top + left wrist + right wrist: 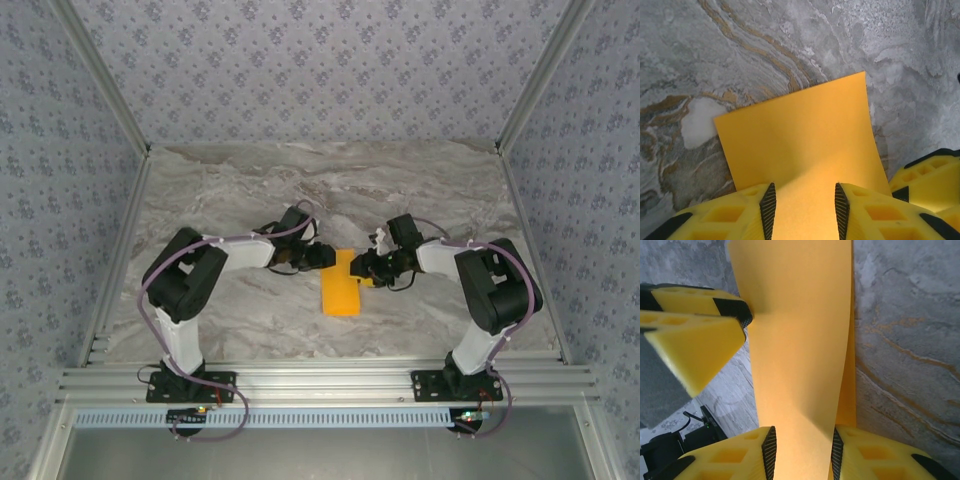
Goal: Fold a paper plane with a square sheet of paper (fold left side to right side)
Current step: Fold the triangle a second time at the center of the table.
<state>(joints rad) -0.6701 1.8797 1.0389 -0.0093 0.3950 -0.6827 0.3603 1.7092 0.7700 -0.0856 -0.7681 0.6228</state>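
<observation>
Left gripper (804, 210) and right gripper (802, 452), both half-parted, straddled the folded bright-orange paper sheet (341, 285) on a grey marbled tabletop (250, 190) between floral-papered walls (320, 70).

Your left arm (185, 285) and right arm (492, 285) pair bulky black joint housings with white link tubes, each on a black base plate (190, 385). A lavender cable (150, 300) runs along each. The left gripper (804, 192) and right gripper (802, 437) have blocky yellow fingers (715, 220) with square pockets and black ribbed pads (768, 205).
</observation>
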